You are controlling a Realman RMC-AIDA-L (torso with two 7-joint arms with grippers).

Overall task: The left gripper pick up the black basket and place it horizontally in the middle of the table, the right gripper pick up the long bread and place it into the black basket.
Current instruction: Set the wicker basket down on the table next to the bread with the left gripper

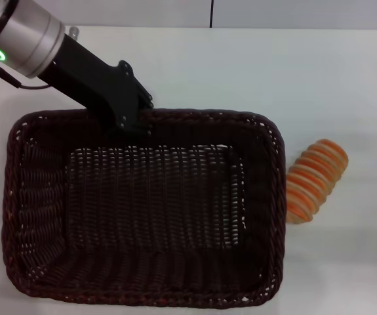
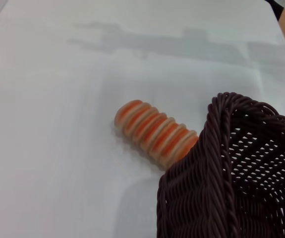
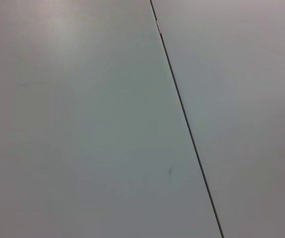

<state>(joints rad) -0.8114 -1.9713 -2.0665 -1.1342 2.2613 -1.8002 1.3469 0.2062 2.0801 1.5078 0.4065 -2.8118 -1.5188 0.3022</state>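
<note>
The black basket (image 1: 277,197) is held long side across the head view, its far side raised off the white table (image 1: 240,65). My left gripper (image 1: 136,123) reaches down from the upper left and its black fingers are closed over the middle of the basket's far rim. In the left wrist view a basket corner (image 2: 221,163) seems raised a little off the table, with a shadow under it. The long bread (image 1: 316,180) lies on the table just right of the basket, close to its right wall; it also shows in the left wrist view (image 2: 154,133). My right gripper is out of view.
The table's far edge (image 1: 240,27) runs along the top of the head view, with a grey wall and a dark seam (image 1: 212,13) behind it. The right wrist view shows only a plain grey surface with a thin dark line (image 3: 182,114).
</note>
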